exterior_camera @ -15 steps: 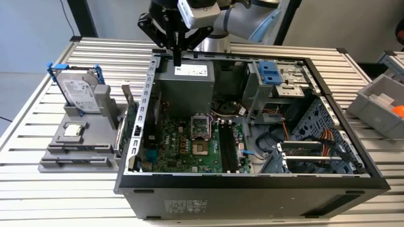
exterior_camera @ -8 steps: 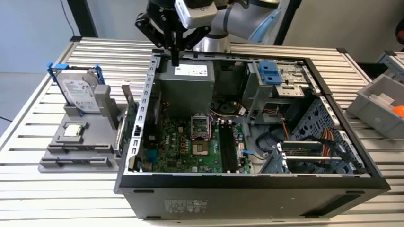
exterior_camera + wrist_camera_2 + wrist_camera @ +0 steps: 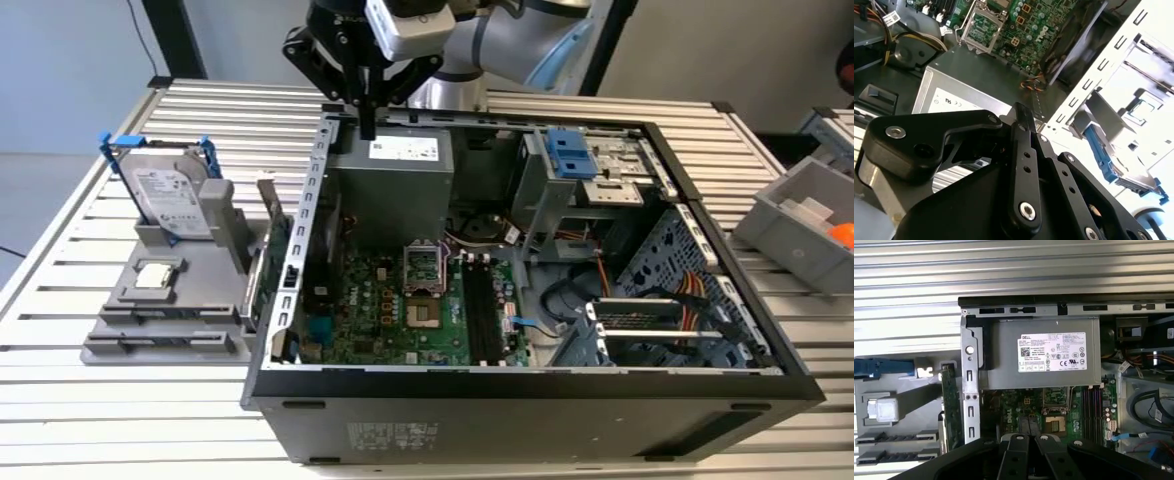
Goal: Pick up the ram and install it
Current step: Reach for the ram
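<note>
Clearly, the black two-fingered gripper (image 3: 367, 120) hangs with its fingers pointing straight down. They are closed, with no ram to be seen between them in the first wrist view. We judge that the gripper is empty.

Directly under the gripper is the grey metal power supply box with a white label (image 3: 394, 180), at about 11 o'clock inside the open black computer case (image 3: 534, 400) in the exterior view. The case lies on its side, so the green motherboard (image 3: 387, 310) faces up and is reachable from above. The long black memory slots (image 3: 477, 315) lie toward 5 o'clock from the gripper. They are well apart from it, and the ram seems to be in them already.

At 9 o'clock from the case stands the grey plastic parts holder (image 3: 160, 320). It keeps the silver hard drive with blue rails (image 3: 171, 200) upright, probably for easy grasping. The green expansion card (image 3: 276, 270) stands just beside the case wall.
</note>
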Action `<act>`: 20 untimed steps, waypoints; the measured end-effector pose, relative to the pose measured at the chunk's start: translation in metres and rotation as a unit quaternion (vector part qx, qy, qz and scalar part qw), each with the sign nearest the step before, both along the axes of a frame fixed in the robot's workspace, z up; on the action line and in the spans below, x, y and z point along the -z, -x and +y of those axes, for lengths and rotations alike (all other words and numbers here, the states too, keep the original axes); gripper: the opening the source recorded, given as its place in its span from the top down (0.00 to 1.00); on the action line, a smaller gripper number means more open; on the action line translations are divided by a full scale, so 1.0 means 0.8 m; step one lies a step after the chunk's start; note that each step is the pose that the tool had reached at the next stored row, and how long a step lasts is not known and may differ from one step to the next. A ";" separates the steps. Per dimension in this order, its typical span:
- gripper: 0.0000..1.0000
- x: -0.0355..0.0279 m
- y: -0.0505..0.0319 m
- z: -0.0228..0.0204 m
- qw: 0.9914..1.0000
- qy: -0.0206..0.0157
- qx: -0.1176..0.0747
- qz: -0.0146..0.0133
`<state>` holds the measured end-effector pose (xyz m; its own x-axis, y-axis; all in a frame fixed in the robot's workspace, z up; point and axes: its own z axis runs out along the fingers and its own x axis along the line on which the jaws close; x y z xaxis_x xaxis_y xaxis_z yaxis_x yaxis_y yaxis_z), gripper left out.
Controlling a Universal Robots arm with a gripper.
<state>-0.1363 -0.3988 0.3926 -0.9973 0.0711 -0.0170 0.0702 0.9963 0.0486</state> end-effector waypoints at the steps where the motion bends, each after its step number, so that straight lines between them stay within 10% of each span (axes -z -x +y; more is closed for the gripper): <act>1: 1.00 0.0000 0.001 0.0000 1.000 0.000 0.000 0.000; 20: 1.00 0.0002 0.022 0.0000 1.000 0.000 0.000 0.004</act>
